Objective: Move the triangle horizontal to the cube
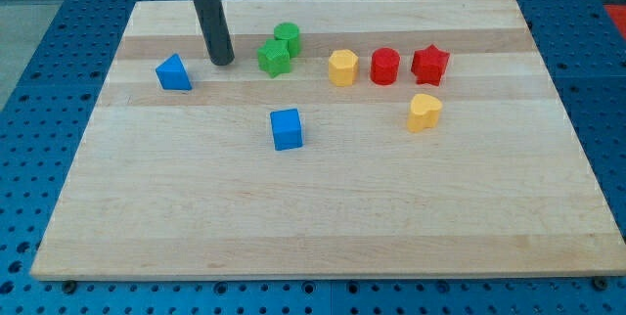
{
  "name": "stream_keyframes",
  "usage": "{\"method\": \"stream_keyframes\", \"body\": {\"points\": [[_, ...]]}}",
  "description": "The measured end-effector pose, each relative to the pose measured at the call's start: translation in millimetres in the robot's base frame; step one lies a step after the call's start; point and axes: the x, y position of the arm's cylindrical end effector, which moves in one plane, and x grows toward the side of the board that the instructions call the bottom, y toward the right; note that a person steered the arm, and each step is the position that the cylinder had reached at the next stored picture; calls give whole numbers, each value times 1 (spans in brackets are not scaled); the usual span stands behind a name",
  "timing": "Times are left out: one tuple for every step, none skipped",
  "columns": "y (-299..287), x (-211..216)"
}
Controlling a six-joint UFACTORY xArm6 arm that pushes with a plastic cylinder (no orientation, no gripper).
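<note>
A blue triangle block [173, 72] lies at the view's upper left on the wooden board [323, 227]. A blue cube [287, 128] sits lower and to the right of it, near the board's middle. My tip [221, 62] rests on the board between the blue triangle and the green blocks, a short way to the right of the triangle and not touching it. The dark rod rises from the tip toward the view's top.
A green star block [275, 58] and a green cylinder [288, 38] touch each other just right of my tip. Further right stand a yellow hexagon block [342, 67], a red cylinder [385, 66], a red star [429, 64] and a yellow heart block [424, 112].
</note>
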Motion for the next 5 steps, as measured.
{"method": "stream_keyframes", "body": {"points": [[-19, -5], [-51, -5], [-78, -4], [-84, 6], [-72, 16]]}}
